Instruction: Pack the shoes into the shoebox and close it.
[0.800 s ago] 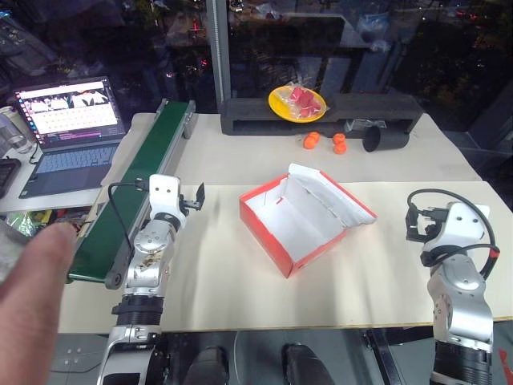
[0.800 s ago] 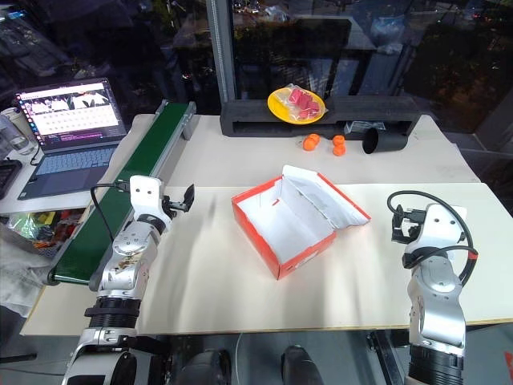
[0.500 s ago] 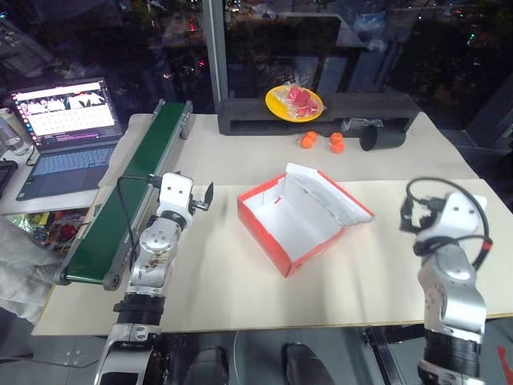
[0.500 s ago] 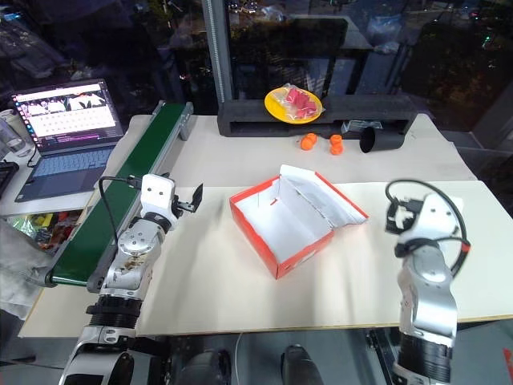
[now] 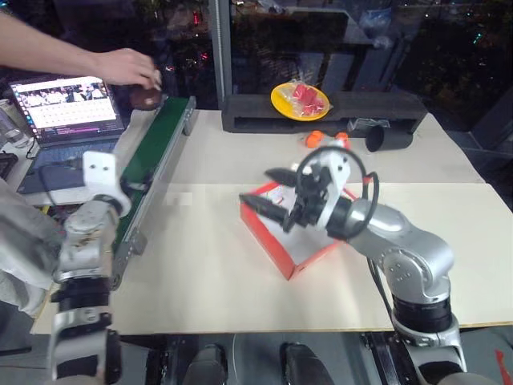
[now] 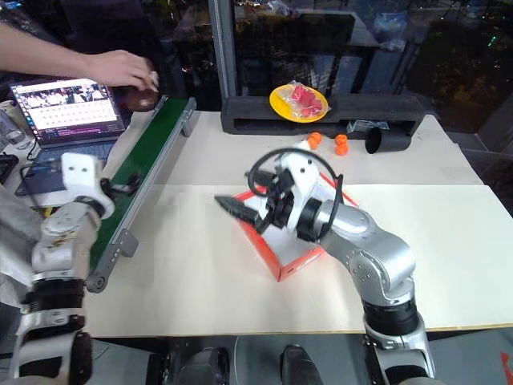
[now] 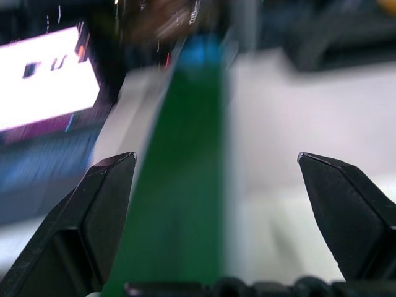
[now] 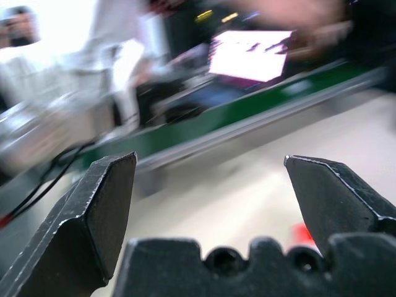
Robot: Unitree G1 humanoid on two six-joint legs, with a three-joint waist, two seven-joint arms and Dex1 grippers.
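One shoebox point(image 5: 276, 241), red-orange with a white interior, is seen near the middle of the cream table point(image 5: 216, 281), its lid open; much of it is covered by the right arm. One dark brown shoe point(image 6: 138, 98) is held by a person's hand point(image 6: 120, 69) at the far end of the green conveyor belt point(image 6: 132, 172), just beside the laptop point(image 5: 68, 108); whether the shoe touches the belt cannot be told, and a second shoe is not made out.

Two grippers are counted. The right gripper point(image 5: 264, 191) is held over the left side of the shoebox, pointed toward the belt, with its two black fingers spread wide apart and nothing between them; in the right wrist view the fingers point(image 8: 105, 210) frame bare table, the belt and the lit laptop screen. The left gripper point(image 7: 216, 179) is seen in the left wrist view, its fingers likewise set wide apart and empty, with the green belt running between them.

At the far side of the table one long black tray point(image 5: 256, 112) is seen, with one yellow plate point(image 5: 282, 103) of red pieces resting on it. A few orange fruits point(image 6: 329, 143) lie just in front of the tray, and one black cup point(image 6: 383, 141) lies on its side beside them.
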